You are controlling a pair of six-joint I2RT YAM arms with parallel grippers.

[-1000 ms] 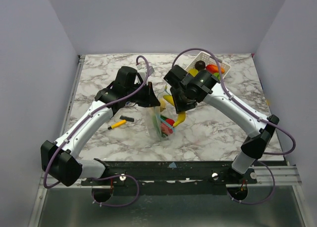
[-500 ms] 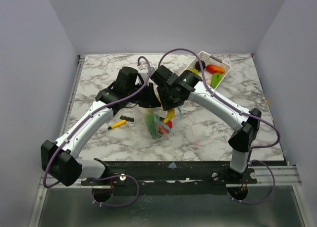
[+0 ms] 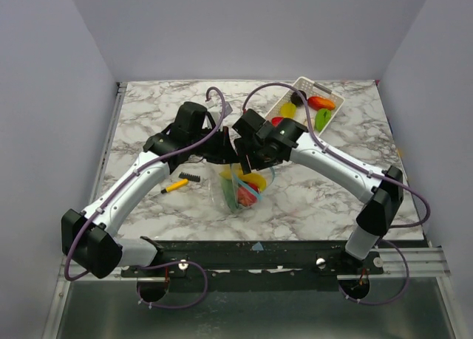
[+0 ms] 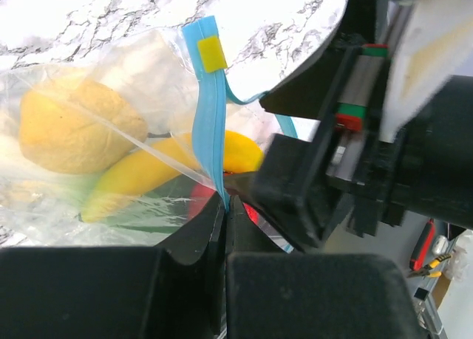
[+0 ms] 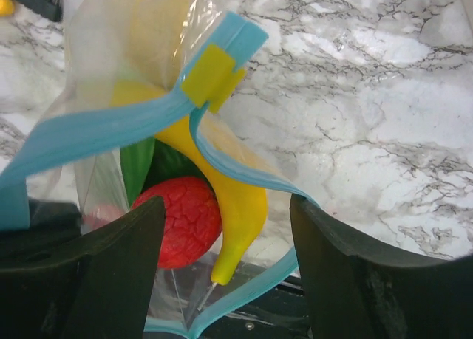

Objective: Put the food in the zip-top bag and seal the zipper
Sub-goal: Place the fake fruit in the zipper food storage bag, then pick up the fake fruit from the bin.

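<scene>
The zip-top bag (image 3: pixel 235 196) hangs upright at the table's middle, mouth up. My left gripper (image 3: pixel 224 156) is shut on the zipper (image 4: pixel 209 117), the light blue strip, just below its yellow slider (image 4: pixel 211 53). My right gripper (image 3: pixel 247 164) is open right over the bag's mouth. In the right wrist view its jaws (image 5: pixel 228 206) stand wide on either side of a yellow banana (image 5: pixel 240 199) that lies in the bag, and touch neither it nor the red fruit (image 5: pixel 181 221) beside it. A yellow lemon (image 4: pixel 74 128) and green pieces are also inside.
A white basket (image 3: pixel 332 98) at the back right holds more food: dark purple (image 3: pixel 298 97), red-orange (image 3: pixel 319 101), green (image 3: pixel 322 119) and yellow (image 3: pixel 288 110) pieces. A yellow-and-black pen-like tool (image 3: pixel 176 185) and a small black comb-like piece (image 3: pixel 190 177) lie left of the bag.
My right gripper has come down a little over the bag's mouth. The banana that it brought now lies in the bag. My left gripper has kept its hold.
</scene>
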